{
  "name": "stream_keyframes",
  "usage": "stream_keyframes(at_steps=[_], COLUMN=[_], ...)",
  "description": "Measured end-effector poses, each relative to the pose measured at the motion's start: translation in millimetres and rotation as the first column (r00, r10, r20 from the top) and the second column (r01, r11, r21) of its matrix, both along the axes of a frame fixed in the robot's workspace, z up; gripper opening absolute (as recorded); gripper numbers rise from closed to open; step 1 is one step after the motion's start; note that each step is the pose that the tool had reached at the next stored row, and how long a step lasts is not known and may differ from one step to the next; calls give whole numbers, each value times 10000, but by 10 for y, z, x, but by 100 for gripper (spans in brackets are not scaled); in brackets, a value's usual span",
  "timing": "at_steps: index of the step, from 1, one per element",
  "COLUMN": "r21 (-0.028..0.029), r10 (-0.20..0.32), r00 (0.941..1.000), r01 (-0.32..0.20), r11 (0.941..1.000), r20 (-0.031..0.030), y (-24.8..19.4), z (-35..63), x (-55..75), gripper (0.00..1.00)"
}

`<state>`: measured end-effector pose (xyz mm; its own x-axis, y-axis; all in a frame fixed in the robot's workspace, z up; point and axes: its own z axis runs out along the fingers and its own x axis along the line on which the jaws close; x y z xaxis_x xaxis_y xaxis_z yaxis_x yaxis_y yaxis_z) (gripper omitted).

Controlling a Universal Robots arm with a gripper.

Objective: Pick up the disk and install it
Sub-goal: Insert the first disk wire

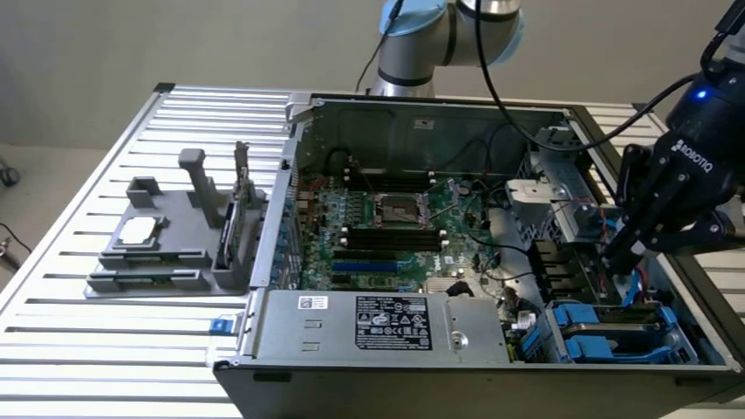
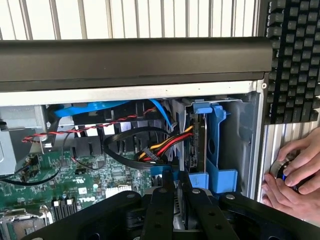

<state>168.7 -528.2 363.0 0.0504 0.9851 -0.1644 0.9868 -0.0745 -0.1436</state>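
Disk (image 2: 198, 142): seen edge-on in the wrist view as a dark, thin slab standing upright in its blue plastic carrier (image 2: 214, 145), inside the drive bay at a corner of the open computer case (image 1: 466, 384).
Disk bay in the exterior view: blue carriers (image 1: 611, 330) sit at the lower corner of the case on the exterior view's right, just beside the power supply; the disk itself cannot be made out there.
Gripper (image 2: 177, 176): black, reaching down into the case (image 1: 617, 257) beside the blue carriers, with its tip just beside the carrier's lower blue edge.
Claw state: nearly closed, most likely on something; cannot tell whether that is the disk.
Cables (image 2: 162, 146): a red, yellow and black bundle runs to a connector beside the disk.
Motherboard (image 1: 385, 227): green, lying flat in the middle of the case.
Power supply (image 1: 385, 323): silver labelled box along the case's near edge.
Gray stand (image 1: 174, 249): on the slatted table (image 1: 70, 349), on the exterior view's left of the case, with a small square silver chip (image 1: 138, 229) resting on it.
Keyboard (image 2: 292, 60): black, lying outside the case wall.
Person's hands (image 2: 295, 175): on the table beside the case, around a small round object.
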Motion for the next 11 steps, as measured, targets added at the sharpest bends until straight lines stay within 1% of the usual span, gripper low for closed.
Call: stream_keyframes(at_steps=[6,10,11], r21=[1,-1,-1], r10=[27,30,31], r00=[10000,10000,10000], r01=[-27,-30,-31], r11=[10000,10000,10000], r20=[0,0,0], y=[1,-1,-7], z=[2,2,1], x=[-83,-96,-96], gripper=[16,16,16])
